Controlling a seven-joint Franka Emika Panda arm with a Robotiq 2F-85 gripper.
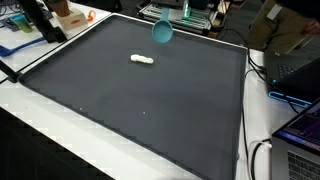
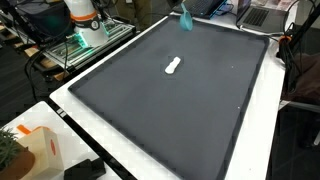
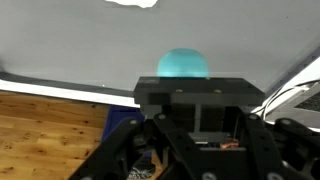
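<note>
- I am pressing my pincer (image 3: 190,84) about half shut. As far as I can judge, it is pinching the teal rounded thing (image 3: 183,64) from above, since only the thing's dome is peeking out past the fingers in the wrist view.
- The wooden floor (image 3: 50,130) is showing beside me there, so I am working right at the desk's edge rather than over its middle.
- In both exterior views the teal rounded thing (image 1: 162,32) (image 2: 185,20) is hanging at that edge, over the rim of the dark mat (image 1: 120,100). It is probably riding clear of the surface because I am bearing its weight.
- The white piece (image 1: 142,60) is lying flat near the mat's middle, well apart and untouched.
- An orange-and-white box (image 2: 40,150) is sitting off the mat, near the desk's opposite corner.
</note>
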